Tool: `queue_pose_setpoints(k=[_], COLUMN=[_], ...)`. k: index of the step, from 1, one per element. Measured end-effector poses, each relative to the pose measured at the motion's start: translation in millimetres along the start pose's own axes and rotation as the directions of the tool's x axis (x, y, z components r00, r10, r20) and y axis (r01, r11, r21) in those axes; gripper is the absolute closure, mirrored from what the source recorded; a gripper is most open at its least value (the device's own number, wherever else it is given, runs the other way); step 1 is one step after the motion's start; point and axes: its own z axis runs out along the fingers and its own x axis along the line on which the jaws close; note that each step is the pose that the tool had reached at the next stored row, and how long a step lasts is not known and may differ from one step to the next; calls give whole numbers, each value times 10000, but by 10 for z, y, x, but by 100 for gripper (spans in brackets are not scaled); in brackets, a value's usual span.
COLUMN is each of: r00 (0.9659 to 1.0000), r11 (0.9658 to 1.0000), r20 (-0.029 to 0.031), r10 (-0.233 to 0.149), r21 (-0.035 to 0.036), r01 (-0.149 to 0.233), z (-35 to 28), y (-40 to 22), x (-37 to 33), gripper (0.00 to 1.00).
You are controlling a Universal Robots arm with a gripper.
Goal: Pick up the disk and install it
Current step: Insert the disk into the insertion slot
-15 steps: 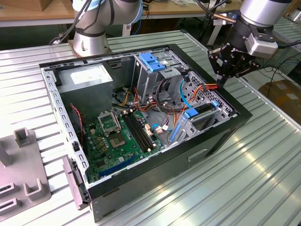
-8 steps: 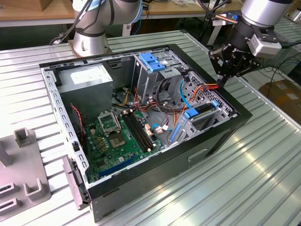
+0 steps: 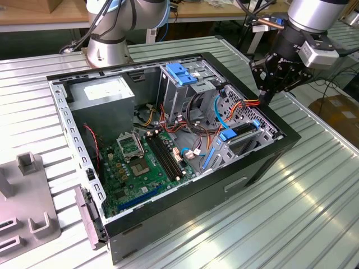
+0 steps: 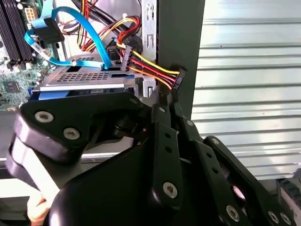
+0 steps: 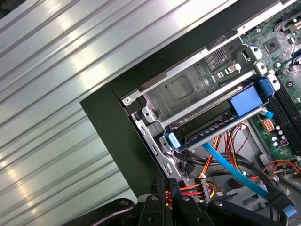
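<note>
Hovering just above the rim of the open computer case (image 3: 268, 154), the end effector (image 3: 266, 96) has its fingers drawn together. Right at its tip in the second wrist view sits a black power connector (image 4: 178, 77) trailing red, yellow and orange wires (image 4: 146, 63), though whether the fingers touch or hold it cannot be told. Just beyond and below that, the disk (image 5: 211, 128) stands on edge in its slot in the metal drive bay (image 5: 188, 87) at the case's near corner, its blue carrier frame showing along the edges. A thin blue cable (image 4: 91, 30) loops over the disk's far side. Further from the end effector lies the green motherboard (image 3: 140, 162), and beside it stands the tall metal cage (image 3: 176, 95) with a wide blue tab (image 3: 182, 73). Farthest off, across the case, is the grey power supply (image 3: 104, 95). Everything rests on a ribbed metal desk (image 3: 291, 218).
</note>
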Motion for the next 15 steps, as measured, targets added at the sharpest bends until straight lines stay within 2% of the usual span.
queue_pose_setpoints(k=[1,2,3,4,5,7,9,12,15], r00=[10000,10000,9999,9999,9999,9998,9998,9998,9999], r11=[10000,10000,9999,9999,9999,9998,9998,9998,9999], r20=[3,4,-16,-31,-47,-133,-156,-154,-126], r10=[-49,-97,-126,-129,-131,-140,-117,-110,-105], r21=[4,7,-26,-53,-81,-151,-148,-142,-73], r01=[49,97,126,128,131,138,115,108,104], z=[2,4,13,23,33,42,52,67,84], y=[-4,-10,-58,-101,-111,-114,-120,-121,-121], x=[1,1,2,4,9,13,20,19,18], gripper=[75,75,69,69,69,69,69,69,69])
